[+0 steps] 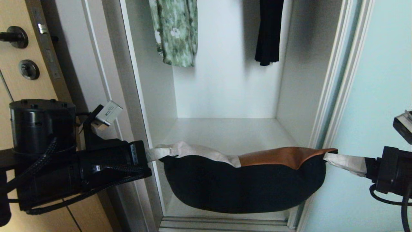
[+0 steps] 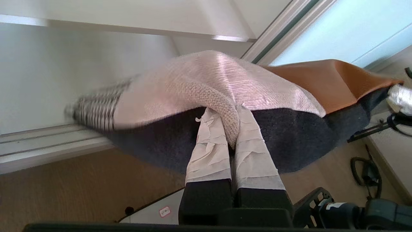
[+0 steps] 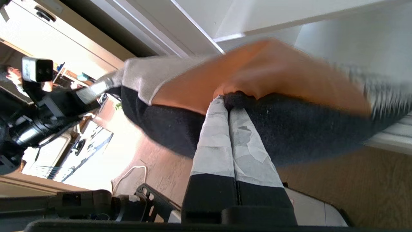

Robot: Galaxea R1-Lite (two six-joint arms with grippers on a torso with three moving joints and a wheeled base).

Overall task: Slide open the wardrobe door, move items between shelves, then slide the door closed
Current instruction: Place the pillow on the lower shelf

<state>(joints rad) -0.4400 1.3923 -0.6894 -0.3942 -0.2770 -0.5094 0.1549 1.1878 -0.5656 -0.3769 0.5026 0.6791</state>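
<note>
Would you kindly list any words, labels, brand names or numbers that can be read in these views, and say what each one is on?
No text can be read in any view.
Small white sticker with a reddish mark, on a pale surface beside the left gripper: too small to read.
Clothes bundle, green floral garment, sliding wardrobe door and wooden door's lock plate: no lettering shows.
</note>
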